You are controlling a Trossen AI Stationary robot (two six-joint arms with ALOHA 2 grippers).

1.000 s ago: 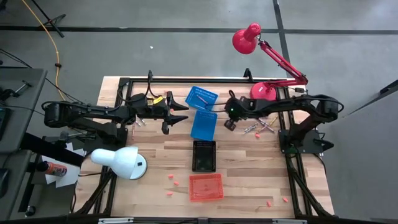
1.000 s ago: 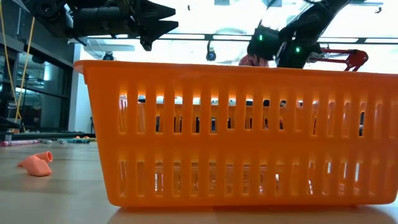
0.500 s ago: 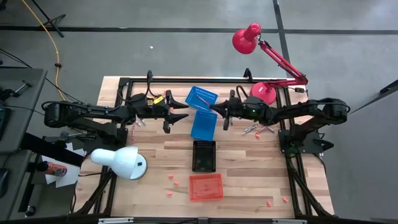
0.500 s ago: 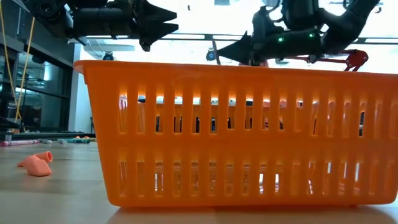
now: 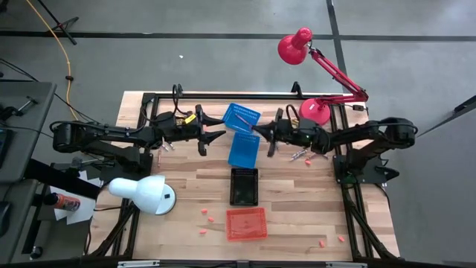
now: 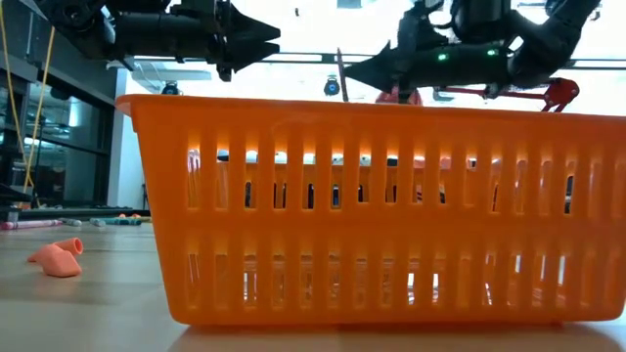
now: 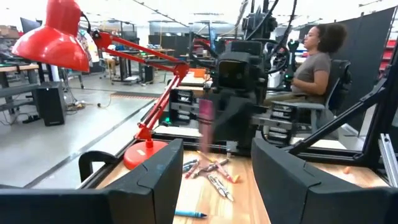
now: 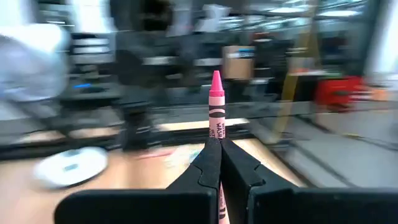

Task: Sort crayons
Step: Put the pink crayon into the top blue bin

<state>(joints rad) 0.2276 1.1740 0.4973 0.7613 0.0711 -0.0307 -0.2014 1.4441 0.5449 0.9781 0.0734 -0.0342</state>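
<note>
right tool [image 8: 217, 163] is clamped tight on a pink crayon [image 8: 216, 106], held up over the blue baskets [image 5: 243, 149] probably for a drop, while the left tool [image 5: 213, 135] hangs partly open, empty, nearby.

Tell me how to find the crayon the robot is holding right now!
Look at the wooden table with the row of baskets down its middle, and find the two blue baskets at the far end. The right end effector hangs just beside them, shut on a pink crayon. Unlike the loose crayons lying flat on the table, this one is up in the air, sticking out past the fingertips.
</note>
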